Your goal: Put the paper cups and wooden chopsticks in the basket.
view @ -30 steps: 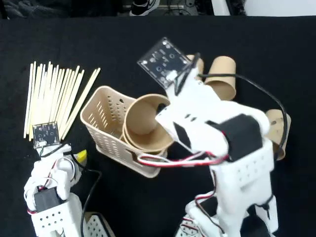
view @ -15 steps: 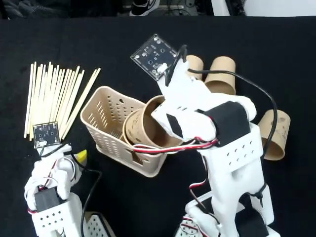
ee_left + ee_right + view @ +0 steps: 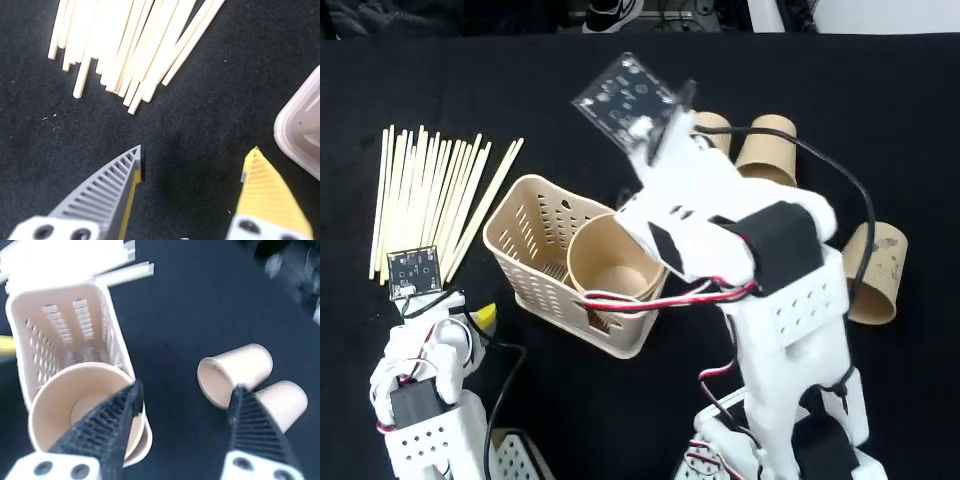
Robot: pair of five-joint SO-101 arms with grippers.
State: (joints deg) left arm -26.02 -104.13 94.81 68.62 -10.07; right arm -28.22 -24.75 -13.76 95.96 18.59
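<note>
A beige slotted basket (image 3: 535,240) lies on the black table, with nested paper cups (image 3: 610,268) standing mouth-up in its near end. My right gripper (image 3: 185,388) hovers open above those cups (image 3: 75,407) and grips nothing. Two loose cups (image 3: 235,371) (image 3: 282,399) lie on their sides beyond it, and a third loose cup (image 3: 875,262) lies at the right. Wooden chopsticks (image 3: 430,195) are fanned out left of the basket. My left gripper (image 3: 196,149) is open just short of the chopsticks' near ends (image 3: 125,50).
The right arm's white body (image 3: 750,260) covers the basket's right end and part of the table behind it. The left arm (image 3: 420,380) sits at the front left. A basket corner (image 3: 302,135) shows beside the left gripper's yellow finger.
The paper cup that hung tilted over the basket's end now stands upright, nested inside it. The right arm has swung up and toward the far side. The left arm has kept still.
</note>
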